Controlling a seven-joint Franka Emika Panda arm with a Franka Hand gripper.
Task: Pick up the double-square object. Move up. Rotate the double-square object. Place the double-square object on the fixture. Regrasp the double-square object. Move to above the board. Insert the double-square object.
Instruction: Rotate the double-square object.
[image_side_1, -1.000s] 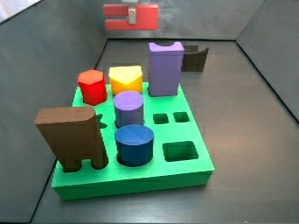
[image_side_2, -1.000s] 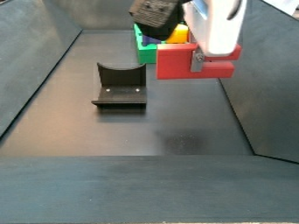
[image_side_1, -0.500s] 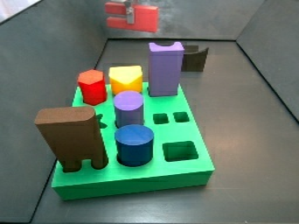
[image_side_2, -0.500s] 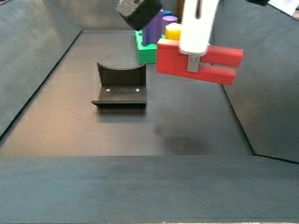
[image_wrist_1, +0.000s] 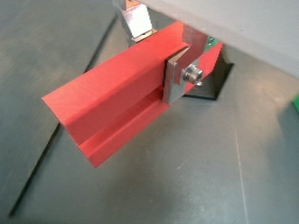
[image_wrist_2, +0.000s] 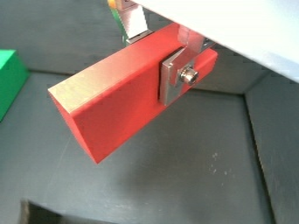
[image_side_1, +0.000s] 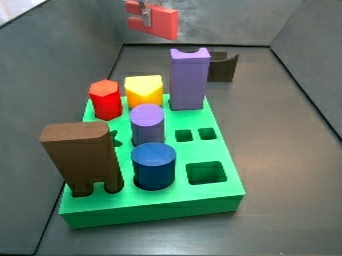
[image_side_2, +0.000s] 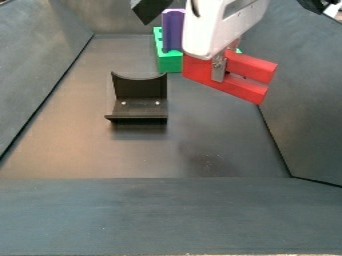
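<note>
My gripper (image_side_2: 214, 68) hangs in the air, well above the floor, clamped on the double-square object (image_side_2: 230, 76). In both wrist views one silver finger (image_wrist_1: 177, 73) lies flat against the broad salmon face, and a second plate (image_wrist_2: 132, 19) shows past the far edge of the block, so the piece sits squeezed between them. In a side view the block is tilted, its notched end with the two prongs pointing out to the side and slightly downward.

Taking the fixture (image_side_2: 136, 98) as my landmark: the dark L-shaped bracket stands on the floor, and I hold the block well above it and off to one side, not touching it. In a wrist view part of the fixture (image_wrist_1: 212, 80) shows just behind the block's edge. In a side view the fixture (image_side_1: 223, 66) stands just past the far corner of the board (image_side_1: 214, 200), close behind the tall purple block (image_side_1: 187, 78).

The board lies on the floor beyond the fixture from the gripper's side, and its two small square holes (image_side_1: 195, 134) are open. Standing in it are a red hexagonal peg (image_side_1: 104, 98), a yellow block (image_side_1: 143, 91), a purple cylinder (image_side_1: 147, 125), a blue cylinder (image_side_1: 154, 165) and a big brown notched block (image_side_1: 82, 156). From that camera my gripper (image_side_1: 151, 14) and the salmon piece show high above the far edge of the board, clear of everything.
</note>
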